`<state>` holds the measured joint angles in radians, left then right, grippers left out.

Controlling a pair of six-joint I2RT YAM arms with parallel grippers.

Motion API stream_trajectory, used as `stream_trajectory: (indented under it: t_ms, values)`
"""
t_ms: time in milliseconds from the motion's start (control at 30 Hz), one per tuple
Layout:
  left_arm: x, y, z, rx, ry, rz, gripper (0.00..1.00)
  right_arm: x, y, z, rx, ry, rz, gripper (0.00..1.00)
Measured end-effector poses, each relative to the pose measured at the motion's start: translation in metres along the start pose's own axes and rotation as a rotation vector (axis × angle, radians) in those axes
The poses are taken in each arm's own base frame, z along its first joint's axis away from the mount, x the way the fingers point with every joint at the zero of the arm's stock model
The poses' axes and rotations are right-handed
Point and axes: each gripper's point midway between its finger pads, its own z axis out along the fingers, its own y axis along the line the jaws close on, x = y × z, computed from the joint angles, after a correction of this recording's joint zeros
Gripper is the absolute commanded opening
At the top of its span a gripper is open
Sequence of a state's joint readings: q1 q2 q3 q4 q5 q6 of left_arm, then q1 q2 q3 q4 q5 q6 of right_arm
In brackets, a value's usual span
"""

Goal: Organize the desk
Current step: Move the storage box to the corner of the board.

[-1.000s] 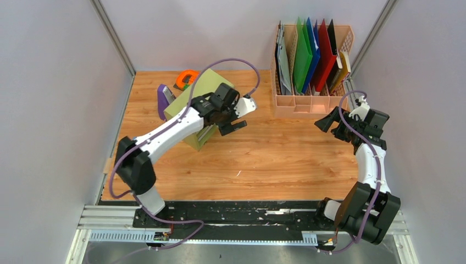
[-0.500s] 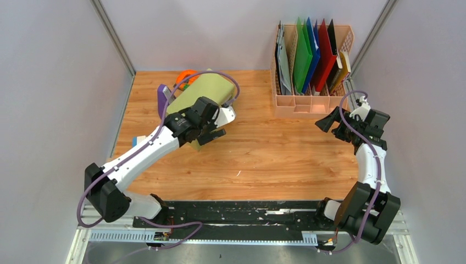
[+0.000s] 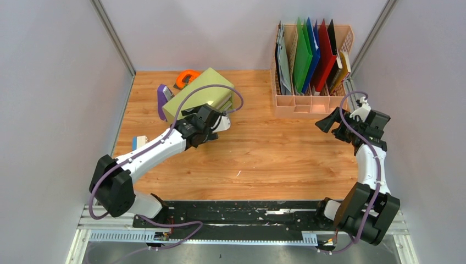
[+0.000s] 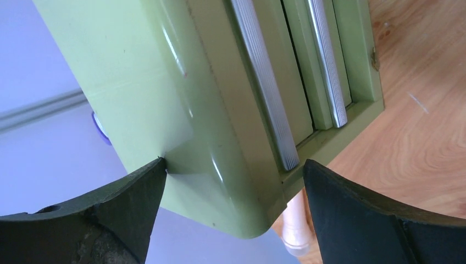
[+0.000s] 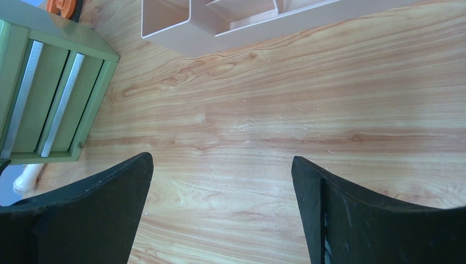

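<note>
The desk (image 3: 275,159) is an orange-brown wood-grain top with a black and silver rail (image 3: 242,212) along its near edge. My left gripper (image 3: 211,131) is open at the near front corner of the olive-green drawer chest (image 3: 198,94). In the left wrist view the left gripper (image 4: 233,184) straddles that corner of the chest (image 4: 220,110): the left fingertip (image 4: 148,181) touches its top and the right fingertip (image 4: 335,192) stands apart from its drawer front. My right gripper (image 3: 329,120) is open and empty, and in the right wrist view (image 5: 222,170) it is over bare wood (image 5: 275,110).
A peach file rack (image 3: 310,102) with coloured folders stands at the back right. An orange tape dispenser (image 3: 187,77) and a purple stapler (image 3: 162,98) sit behind and left of the chest. A small blue and white object (image 3: 138,142) lies near the left edge.
My left arm has drawn back and swung left, and its gripper moved from the chest's right side to its near front corner. The chest has shifted a little. The right arm has not moved.
</note>
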<state>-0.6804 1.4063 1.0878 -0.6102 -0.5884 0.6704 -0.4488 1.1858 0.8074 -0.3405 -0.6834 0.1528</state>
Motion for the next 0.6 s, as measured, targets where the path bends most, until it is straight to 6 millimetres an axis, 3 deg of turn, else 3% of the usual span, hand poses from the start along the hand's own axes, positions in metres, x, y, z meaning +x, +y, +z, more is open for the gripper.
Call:
stream_trajectory:
  t_ms: [600]
  values:
    - [-0.025, 0.020, 0.040, -0.108, -0.002, 0.239, 0.97, 0.001, 0.000, -0.001, -0.004, 0.000, 0.002, 1.00]
